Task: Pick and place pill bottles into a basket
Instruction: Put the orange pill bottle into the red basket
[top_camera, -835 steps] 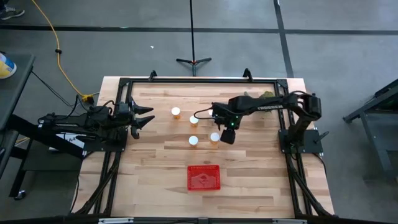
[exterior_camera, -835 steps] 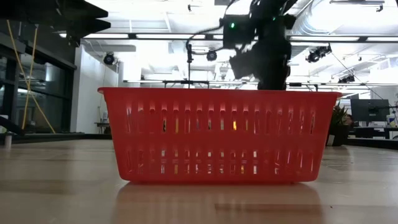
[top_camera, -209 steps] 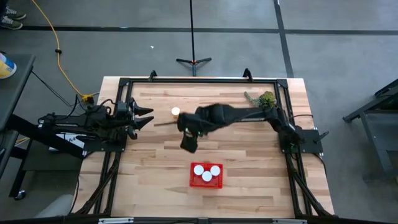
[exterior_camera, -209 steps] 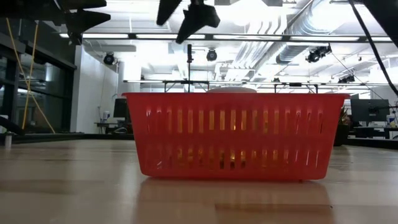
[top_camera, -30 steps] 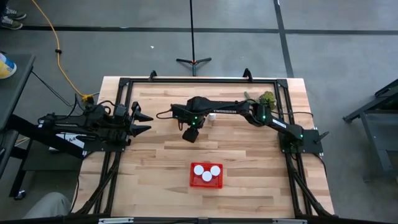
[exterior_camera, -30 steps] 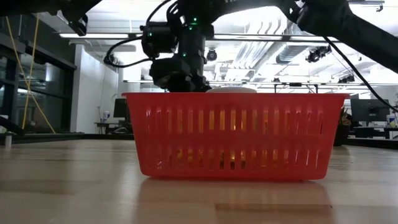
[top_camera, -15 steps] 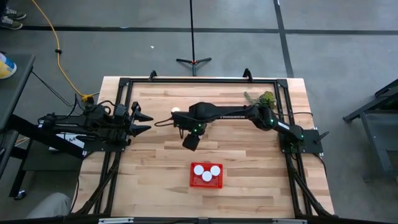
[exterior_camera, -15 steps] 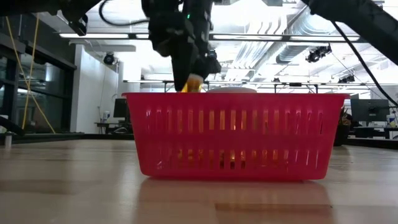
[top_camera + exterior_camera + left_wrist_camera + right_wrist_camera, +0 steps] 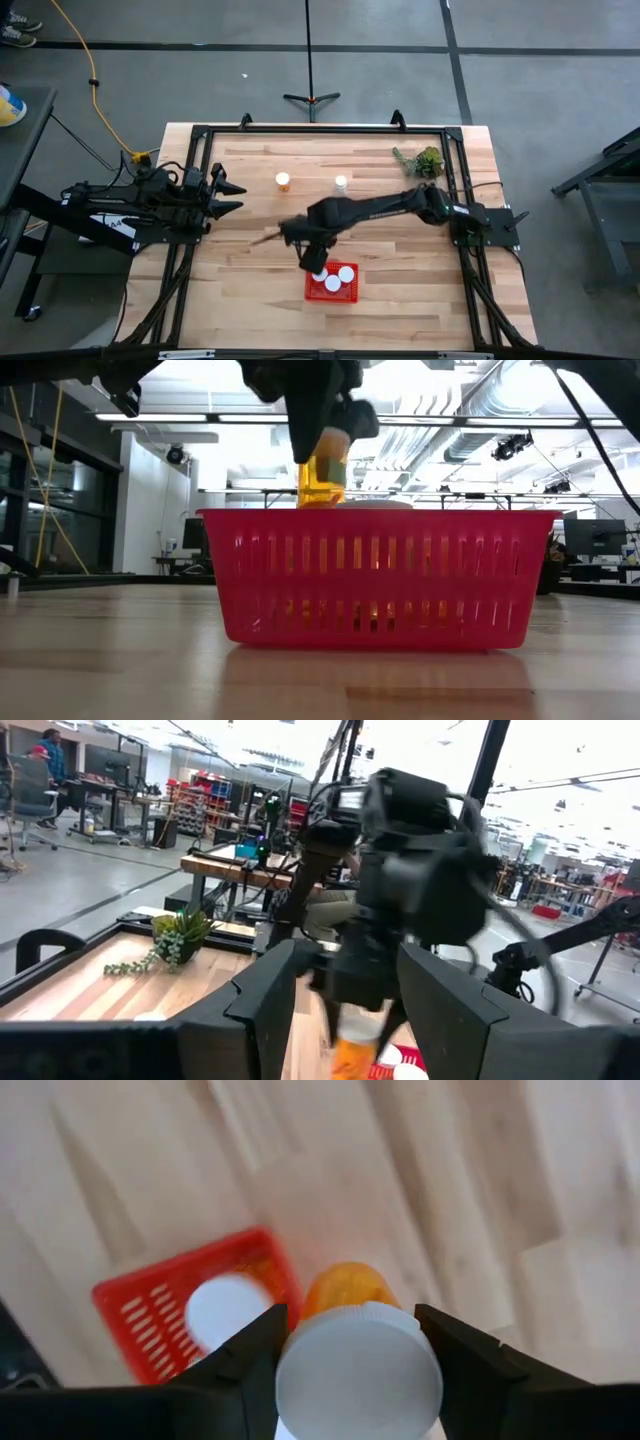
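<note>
The red basket (image 9: 338, 292) stands near the table's front centre and holds white-capped pill bottles (image 9: 347, 273). My right gripper (image 9: 316, 262) is shut on one orange pill bottle (image 9: 322, 480) above the basket's left end (image 9: 240, 575). Two more bottles (image 9: 283, 181) (image 9: 341, 183) stand upright on the far part of the table. My left gripper (image 9: 225, 195) is open and empty at the table's left. In the left wrist view it looks toward the held bottle (image 9: 355, 1055). My right gripper pinches the bottle's white-capped top end (image 9: 360, 1375) between its two fingers (image 9: 245, 1360), from above, pointing down. The bottle hangs upright below the fingers, its orange body (image 9: 322, 485) clear, a little above the basket's rim (image 9: 300, 512).
A green leafy clump (image 9: 426, 160) lies at the table's far right corner. A black frame (image 9: 300, 130) runs round the table. Bare wood lies left and right of the basket.
My right gripper has gone from the table's far centre toward the near edge, up and over the basket's left end. The orange bottle has gone with it, lifted clear of the table and still upright.
</note>
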